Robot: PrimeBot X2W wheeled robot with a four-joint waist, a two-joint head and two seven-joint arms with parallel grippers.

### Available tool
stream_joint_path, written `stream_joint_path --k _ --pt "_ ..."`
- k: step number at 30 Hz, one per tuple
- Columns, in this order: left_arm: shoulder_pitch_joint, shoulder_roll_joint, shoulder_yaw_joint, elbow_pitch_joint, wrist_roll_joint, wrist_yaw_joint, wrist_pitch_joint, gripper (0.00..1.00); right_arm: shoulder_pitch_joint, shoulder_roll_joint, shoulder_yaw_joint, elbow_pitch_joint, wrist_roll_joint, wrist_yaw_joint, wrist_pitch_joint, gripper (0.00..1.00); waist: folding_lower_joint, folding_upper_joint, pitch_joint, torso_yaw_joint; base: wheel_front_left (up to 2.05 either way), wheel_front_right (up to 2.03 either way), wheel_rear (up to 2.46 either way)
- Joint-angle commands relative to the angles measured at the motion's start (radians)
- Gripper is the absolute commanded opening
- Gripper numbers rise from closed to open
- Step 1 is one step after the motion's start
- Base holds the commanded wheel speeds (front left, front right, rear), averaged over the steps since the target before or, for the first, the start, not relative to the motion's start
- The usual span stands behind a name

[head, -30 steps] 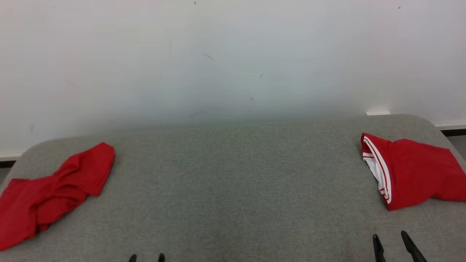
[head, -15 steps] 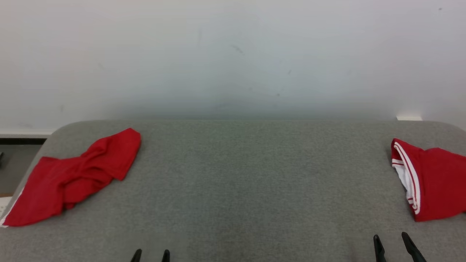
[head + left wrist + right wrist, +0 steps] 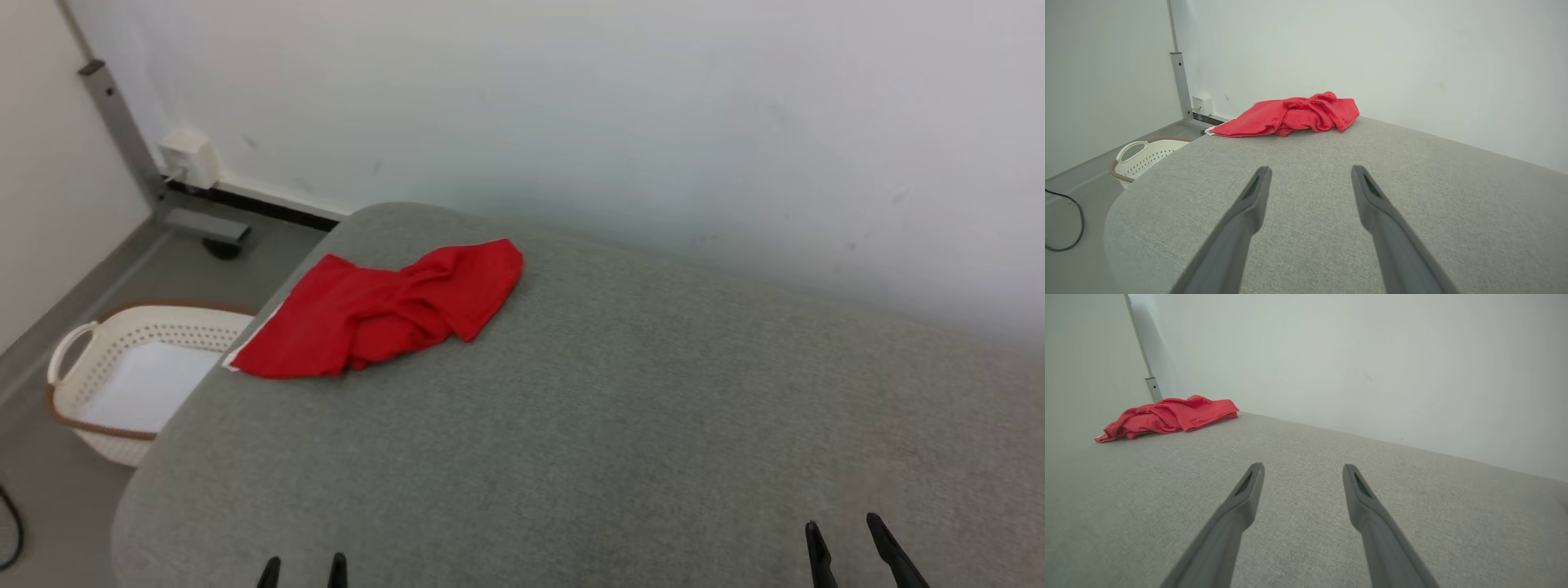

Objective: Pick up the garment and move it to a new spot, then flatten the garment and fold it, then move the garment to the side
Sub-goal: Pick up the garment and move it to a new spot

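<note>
Red garment [image 3: 384, 314] crumpled, well apart from left fingers [image 3: 1249, 212], right fingers [image 3: 1243, 506]; both spread, empty.

The garment [image 3: 384, 314] is a plain red piece of cloth, lying crumpled on the grey padded table [image 3: 612, 425] at its far left corner. Its middle is bunched into soft folds and ridges, while the left part spreads flatter and reaches the table's edge, where a thin strip of white shows at the corner

Bottom edge crops left pincer [image 3: 302, 565]; table [image 3: 571, 425] half hides basket [image 3: 175, 325].
</note>
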Motion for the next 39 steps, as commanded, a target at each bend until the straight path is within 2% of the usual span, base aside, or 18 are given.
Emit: stream_joint_path --k 1,5,11,13,14,17,21,25,27,30,36,39 --pt "0.008 0.003 0.008 -0.009 -0.011 0.002 0.0 1.0 -0.015 0.001 0.002 0.005 0.005 -0.002 -0.003 1.0 0.0 0.0 0.009 0.083 0.0 0.0 0.0" --pt "0.006 0.003 0.031 -0.026 -0.024 0.009 0.0 1.0 -0.019 0.002 0.007 0.006 0.0 -0.002 -0.003 1.0 0.0 0.0 0.016 0.089 0.0 0.0 0.0" --pt "-0.034 0.004 0.093 -0.046 -0.023 -0.005 0.0 1.0 -0.034 0.001 0.007 -0.002 -0.008 -0.002 -0.003 1.0 0.0 0.0 0.056 0.05 0.0 0.0 0.0" --pt "-0.104 0.019 0.149 -0.063 -0.026 -0.033 0.0 1.0 -0.071 -0.013 0.0 -0.021 -0.025 -0.002 -0.003 1.0 0.0 0.0 0.144 0.009 0.0 0.0 0.0" --pt "-0.104 0.019 0.149 -0.063 -0.026 -0.033 0.0 1.0 -0.071 -0.013 0.0 -0.021 -0.025 -0.002 -0.003 1.0 0.0 0.0 0.144 0.009 0.0 0.0 0.0" --pt "-0.216 0.048 0.191 -0.046 -0.042 -0.068 0.0 1.0 -0.126 -0.043 -0.012 -0.041 -0.043 -0.002 -0.003 1.0 0.0 0.0 0.264 -0.025 0.0 0.0 0.0" --pt "-0.402 0.113 0.213 0.021 -0.069 -0.107 0.0 1.0 -0.215 -0.086 -0.032 -0.074 -0.058 -0.002 -0.003 1.0 0.0 0.0 0.415 -0.056 0.0 0.0 0.0" --pt "-0.589 0.202 0.165 0.141 -0.073 -0.125 0.001 1.0 -0.284 -0.123 -0.058 -0.1 -0.075 -0.002 -0.003 1.0 0.0 0.0 0.531 -0.069 0.0 0.0 0.0" --pt "-0.689 0.222 0.132 0.212 -0.124 -0.129 0.002 1.0 -0.314 -0.135 -0.063 -0.11 -0.08 -0.002 -0.003 1.0 0.0 0.0 0.574 -0.073 0.0 0.0 0.0" --pt "-0.807 0.289 0.074 0.318 -0.163 -0.131 0.009 1.0 -0.355 -0.153 -0.056 -0.123 -0.086 -0.002 -0.002 1.0 0.0 0.0 0.626 -0.087 0.0 0.0 0.0" --pt "-0.972 0.377 -0.05 0.533 -0.246 -0.13 0.073 1.0 -0.389 -0.169 -0.044 -0.128 -0.093 -0.003 0.003 1.0 0.0 0.0 0.685 -0.123 0.0 0.0 0.0" --pt "-1.016 0.389 -0.099 0.632 -0.296 -0.13 0.136 1.0 -0.379 -0.171 -0.045 -0.125 -0.096 -0.004 0.006 1.0 0.0 0.0 0.689 -0.143 0.0 0.0 0.0"
